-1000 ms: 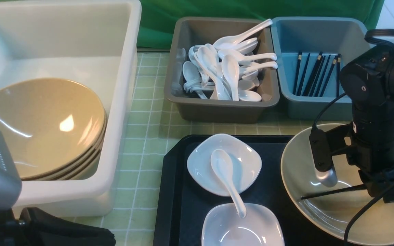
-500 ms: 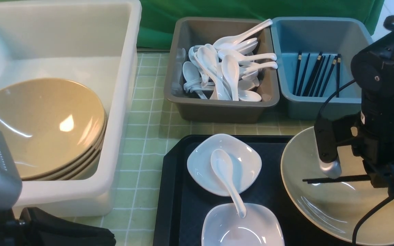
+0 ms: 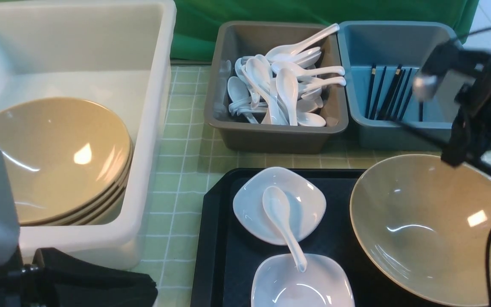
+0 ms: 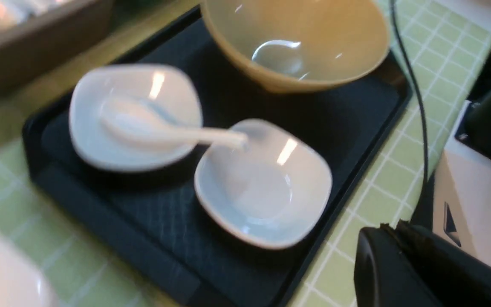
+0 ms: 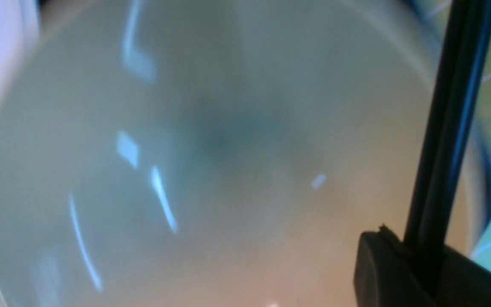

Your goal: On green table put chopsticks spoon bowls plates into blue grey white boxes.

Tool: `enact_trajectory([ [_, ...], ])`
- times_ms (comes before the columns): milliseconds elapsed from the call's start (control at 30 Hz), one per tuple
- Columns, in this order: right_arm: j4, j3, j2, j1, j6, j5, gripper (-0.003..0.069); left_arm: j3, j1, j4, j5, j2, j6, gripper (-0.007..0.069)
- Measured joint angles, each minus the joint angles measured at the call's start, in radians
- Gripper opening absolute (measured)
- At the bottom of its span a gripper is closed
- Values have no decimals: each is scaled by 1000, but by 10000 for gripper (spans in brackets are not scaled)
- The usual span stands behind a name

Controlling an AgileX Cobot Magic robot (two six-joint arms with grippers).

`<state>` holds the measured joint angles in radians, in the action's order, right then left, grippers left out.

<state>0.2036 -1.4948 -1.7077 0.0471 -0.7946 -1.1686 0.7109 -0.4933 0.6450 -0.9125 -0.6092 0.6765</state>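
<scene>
The tan bowl [image 3: 420,238], white plates [image 3: 309,204] and spoon [image 3: 281,217] are shining glossy, catching highlights. The black tray [image 3: 224,256] is looking matt and textured, the desk [image 3: 186,170] is wearing a gridded cloth, and the boxes [image 3: 271,138] are showing smooth plastic.

Bright light — glare on the bowl [image 3: 431,232] — blurry wrist views

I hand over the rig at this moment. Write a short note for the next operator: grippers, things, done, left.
Grippers: left gripper shut, empty; right gripper shut on chopsticks, above the bowl, near the blue box.
Done: stacked bowls in white box, spoons in grey box, other chopsticks in blue box.
Left: held chopsticks; on black tray, spoon, far plate, near plate, bowl.
</scene>
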Motion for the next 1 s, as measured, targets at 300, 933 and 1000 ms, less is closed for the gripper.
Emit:
enact_trajectory([
  [300, 374, -132, -101, -137, 115, 126, 60, 0, 0, 210, 316, -62, 187, -2],
  [933, 1276, -232, -537, -322, 20, 468, 60, 0, 0, 229, 373, -122, 161, -2],
  [1000, 1294, -236, -566, -315, 5, 482, 60, 0, 0, 229, 374, -126, 154, -2],
])
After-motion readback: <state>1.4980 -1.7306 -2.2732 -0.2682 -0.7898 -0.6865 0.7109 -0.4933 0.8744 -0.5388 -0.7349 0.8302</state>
